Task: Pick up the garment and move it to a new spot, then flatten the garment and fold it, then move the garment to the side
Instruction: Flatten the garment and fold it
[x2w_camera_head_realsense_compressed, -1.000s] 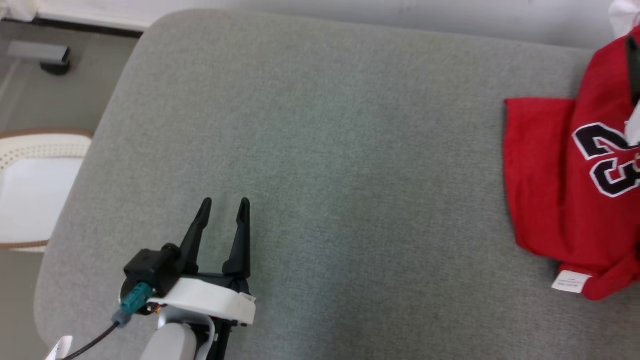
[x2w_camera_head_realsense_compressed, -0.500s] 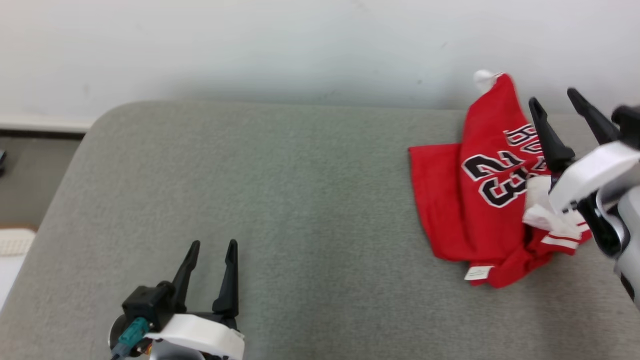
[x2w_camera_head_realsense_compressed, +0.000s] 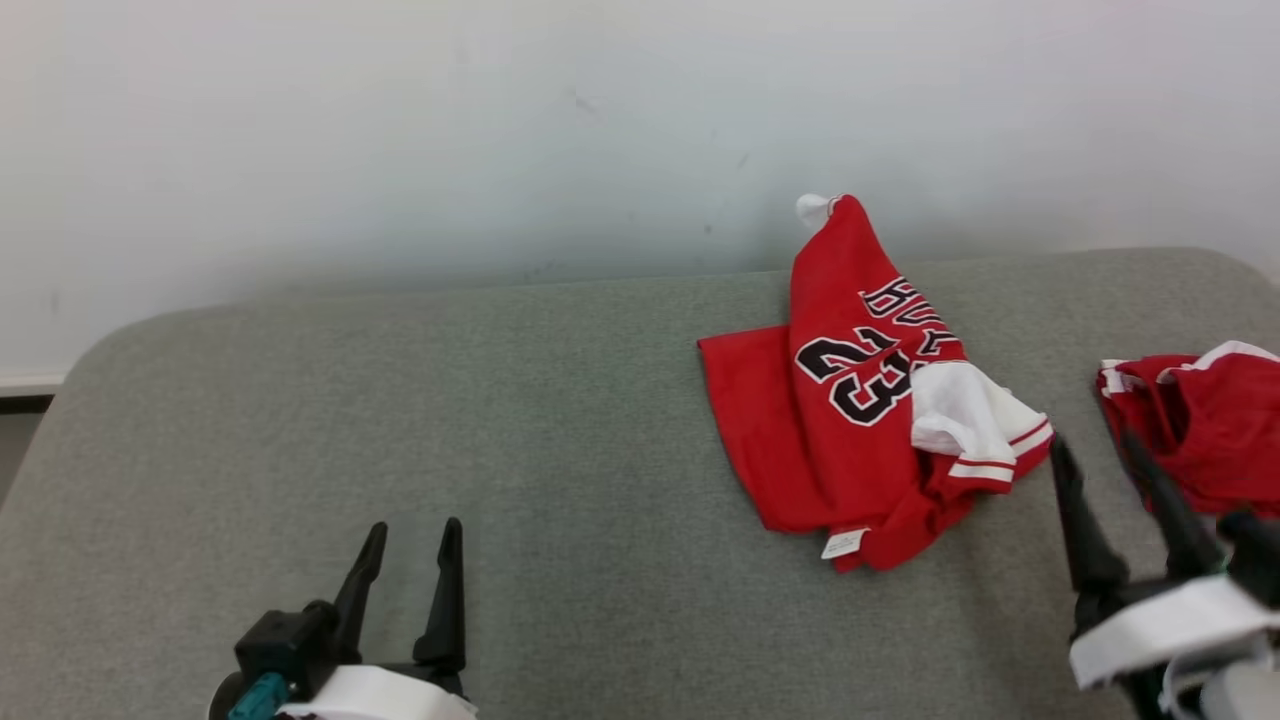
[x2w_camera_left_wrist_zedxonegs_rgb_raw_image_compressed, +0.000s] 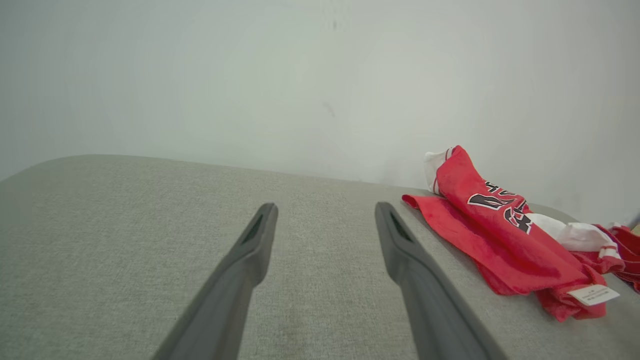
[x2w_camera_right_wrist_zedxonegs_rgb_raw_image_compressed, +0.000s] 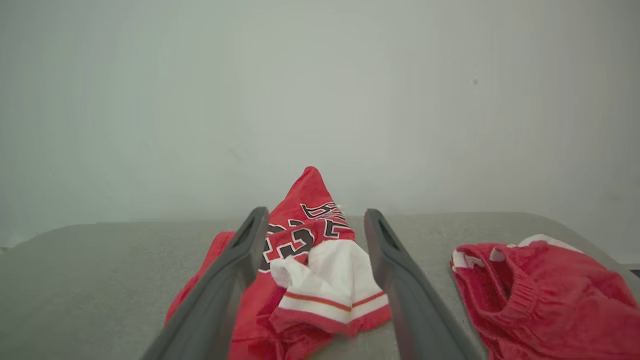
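Note:
The garment (x2w_camera_head_realsense_compressed: 840, 400), a red jersey with a black "23" and white trim, lies crumpled at the back right of the grey cushion (x2w_camera_head_realsense_compressed: 560, 420), its top leaning on the wall. My right gripper (x2w_camera_head_realsense_compressed: 1095, 445) stands open just in front and to the right of it, empty. In the right wrist view the jersey (x2w_camera_right_wrist_zedxonegs_rgb_raw_image_compressed: 300, 235) shows between the spread fingers (x2w_camera_right_wrist_zedxonegs_rgb_raw_image_compressed: 316, 214), a little ahead of the tips. My left gripper (x2w_camera_head_realsense_compressed: 415, 525) is open and empty at the front left, far from the jersey (x2w_camera_left_wrist_zedxonegs_rgb_raw_image_compressed: 500, 240); its fingers (x2w_camera_left_wrist_zedxonegs_rgb_raw_image_compressed: 325, 207) point over bare cushion.
A second red piece with an elastic waistband (x2w_camera_head_realsense_compressed: 1200, 420) lies bunched at the cushion's right end, close beside my right gripper (x2w_camera_right_wrist_zedxonegs_rgb_raw_image_compressed: 540, 285). A pale wall (x2w_camera_head_realsense_compressed: 500, 130) runs right behind the cushion. The cushion's rounded left corner (x2w_camera_head_realsense_compressed: 90, 360) drops off to the floor.
The head camera has swung right and up, bringing the wall and the second red piece into view. My right gripper, which stood over the jersey's right side, has drawn back towards me.

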